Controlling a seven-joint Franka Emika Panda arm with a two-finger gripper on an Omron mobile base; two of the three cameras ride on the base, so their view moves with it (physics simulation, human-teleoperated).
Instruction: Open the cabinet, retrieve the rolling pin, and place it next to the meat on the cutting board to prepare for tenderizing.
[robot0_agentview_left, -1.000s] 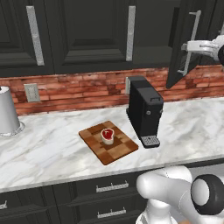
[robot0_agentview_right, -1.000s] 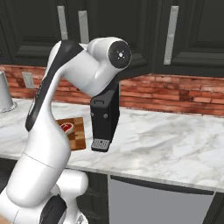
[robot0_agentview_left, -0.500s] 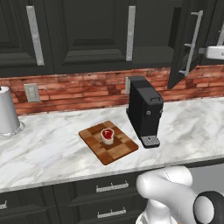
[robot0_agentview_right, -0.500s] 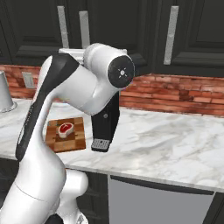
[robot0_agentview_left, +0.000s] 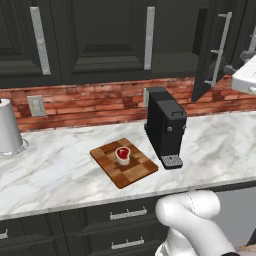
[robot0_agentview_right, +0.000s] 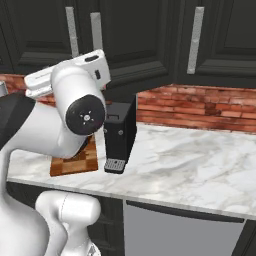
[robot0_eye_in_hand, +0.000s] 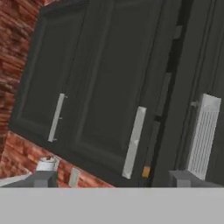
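The near-black cabinet (robot0_agentview_left: 105, 35) has its right door (robot0_agentview_left: 207, 55) swung out, with the silver bar handle (robot0_agentview_left: 220, 49) facing the room; its left door stays closed. In the hand view, my gripper (robot0_eye_in_hand: 113, 179) is open, with nothing between its fingertips (robot0_eye_in_hand: 41, 178), and it looks at the cabinet (robot0_eye_in_hand: 100, 83) and the open door's handle (robot0_eye_in_hand: 203, 135). A small orange-brown bit (robot0_eye_in_hand: 145, 172) shows in the dark gap; I cannot tell what it is. The meat (robot0_agentview_left: 122, 154) lies on the checkered cutting board (robot0_agentview_left: 131, 170) on the counter.
A black coffee machine (robot0_agentview_left: 165, 125) stands just right of the board, and my arm's white body (robot0_agentview_right: 65, 120) partly covers the board's edge (robot0_agentview_right: 75, 162). A white paper towel roll (robot0_agentview_left: 7, 125) stands far left. A marble counter (robot0_agentview_right: 190, 165) runs under a brick backsplash (robot0_agentview_left: 95, 102).
My hand has drawn to the right, away from the open door's handle, to the edge of the left base view. The arm's elbow has swung lower and leftward.
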